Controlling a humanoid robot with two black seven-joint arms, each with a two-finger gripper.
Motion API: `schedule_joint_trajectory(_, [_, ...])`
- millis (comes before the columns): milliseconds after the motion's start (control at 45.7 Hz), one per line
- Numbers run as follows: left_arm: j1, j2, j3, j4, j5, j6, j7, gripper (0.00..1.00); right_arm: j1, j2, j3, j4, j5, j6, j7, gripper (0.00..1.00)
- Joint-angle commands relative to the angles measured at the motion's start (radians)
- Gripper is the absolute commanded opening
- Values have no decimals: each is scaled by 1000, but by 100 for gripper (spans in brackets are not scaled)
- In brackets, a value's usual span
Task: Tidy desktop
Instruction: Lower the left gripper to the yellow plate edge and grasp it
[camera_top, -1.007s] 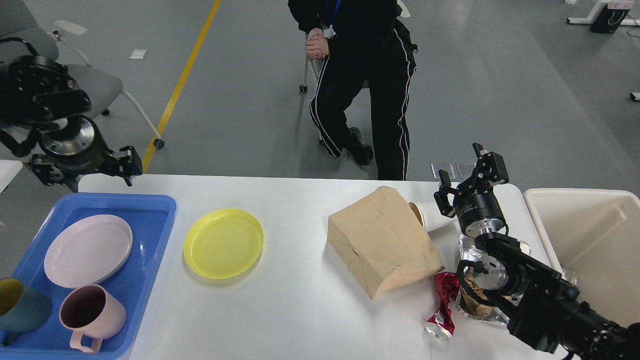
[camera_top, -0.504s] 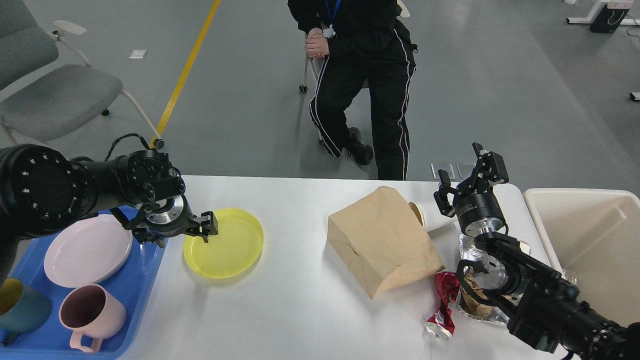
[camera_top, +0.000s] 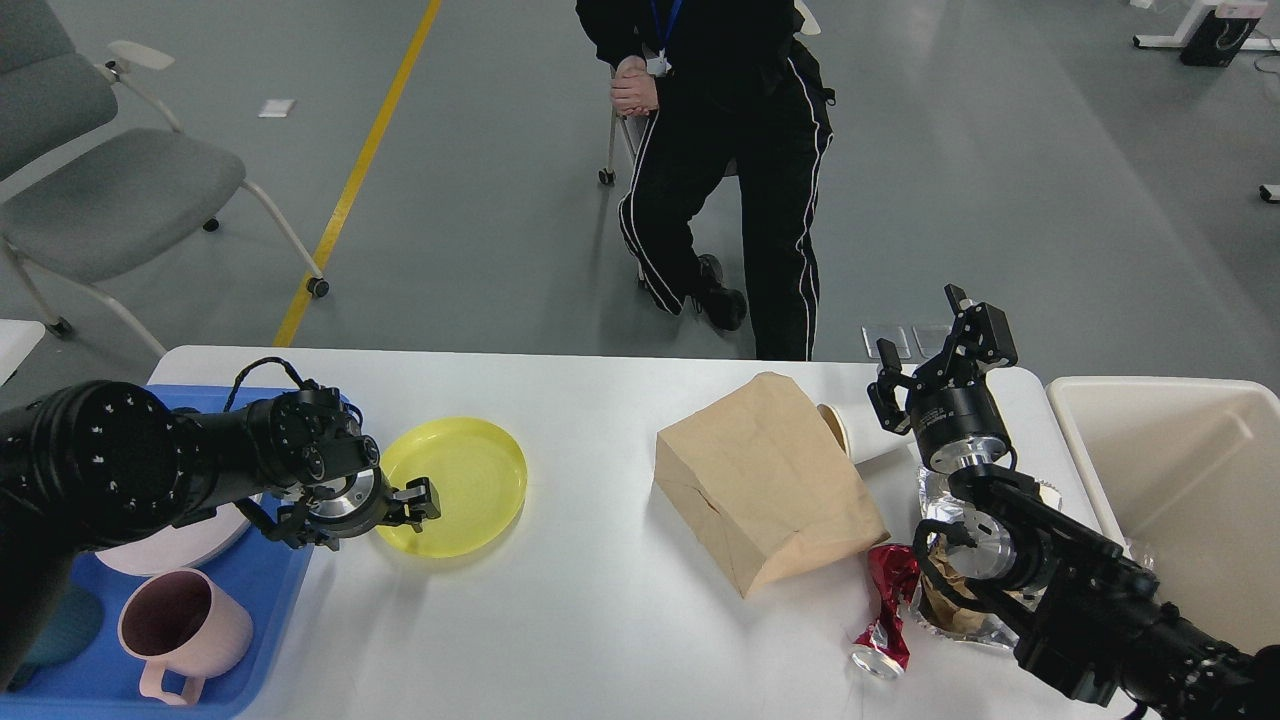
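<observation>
**Mia:** What is on the far left?

**Ben:** A blue tray (camera_top: 290, 570) sits on the left end of the big white counter (camera_top: 600, 620). In it I see a pink mug (camera_top: 180, 625), a pale plate (camera_top: 170, 545) partly hidden by the arm, and a bit of a dark green cup (camera_top: 60, 625) at the edge.

**Mia:** And the left hand?

**Ben:** The left hand (camera_top: 418, 500) is low over the near left rim of the yellow plate (camera_top: 465, 485). It is small and dark — I cannot tell if it is gripping the rim or just near it.

**Mia:** What comes next?

**Ben:** A brown paper bag (camera_top: 765, 480) lies flat in the middle of the counter. A white paper cup (camera_top: 855, 440) lies on its side, touching the bag's right edge. In front of the bag is a crushed red can (camera_top: 885, 610), and beside that some shiny foil wrapper (camera_top: 945, 620).

**Mia:** And the right hand?

**Ben:** The right hand (camera_top: 930, 345) is up near the far edge of the counter, just beside the cup. Its fingers are spread apart and nothing is between them.

**Mia:** What is past it?

**Ben:** A beige bin (camera_top: 1180, 470) stands at the right end. Behind the counter a person in black (camera_top: 720, 150) sits on the grey floor side — and a grey chair (camera_top: 100, 170) stands far left.
</observation>
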Motion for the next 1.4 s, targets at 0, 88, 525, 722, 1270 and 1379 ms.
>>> schedule_joint_trajectory(0, [14, -8, -13, 15, 0, 14, 0, 88, 0, 0, 0, 0, 0, 0, 0, 100])
schedule_joint_trajectory(88, [16, -8, -22, 15, 0, 13, 0, 81, 0, 1, 0, 0, 0, 0, 0, 100])
schedule_joint_trajectory(525, [20, -6, -41, 15, 0, -102, 0, 20, 0, 1, 0, 0, 0, 0, 0, 100])
schedule_joint_trajectory(722, [28, -8, -41, 15, 0, -102, 0, 15, 0, 1, 0, 0, 0, 0, 0, 100])
schedule_joint_trajectory(1270, [-46, 14, -38, 14, 1, -231, 2, 0, 0, 1, 0, 0, 0, 0, 0, 100])
schedule_joint_trajectory(1379, [-122, 43, -38, 11, 1, -321, 16, 0, 0, 0, 0, 0, 0, 0, 0, 100])
